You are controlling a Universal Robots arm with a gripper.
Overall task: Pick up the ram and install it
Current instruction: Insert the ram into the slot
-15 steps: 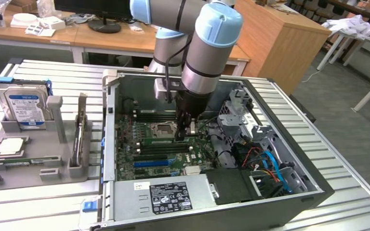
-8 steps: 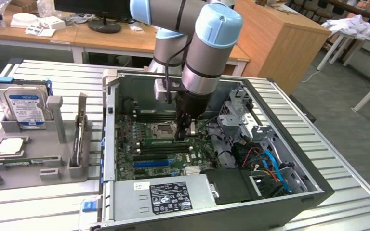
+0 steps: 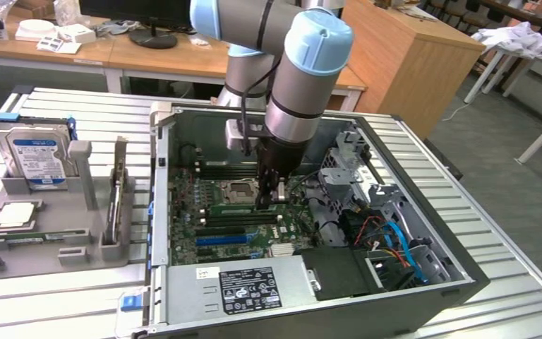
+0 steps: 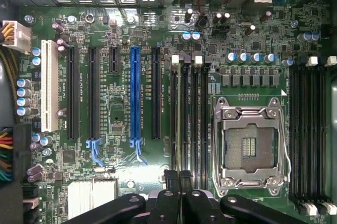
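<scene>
Apparently we are seating: the gripper [image 4: 178, 182], pinched closed, has its tips at one end of the ram [image 4: 181, 113], standing in the slot [image 4: 174, 145] directly below, clasped or merely touched we cannot tell. It wants, we judge, an even press until the clips [image 4: 175, 59] latch.

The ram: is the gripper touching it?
Cannot tell. In the wrist view the shut gripper overlaps one end of the ram, but neither contact nor gap shows plainly.

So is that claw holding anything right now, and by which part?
Cannot tell for sure. The claw is shut over one end of the ram, on its top edge, at the memory slots; gripping or just pressing is unclear.
</scene>
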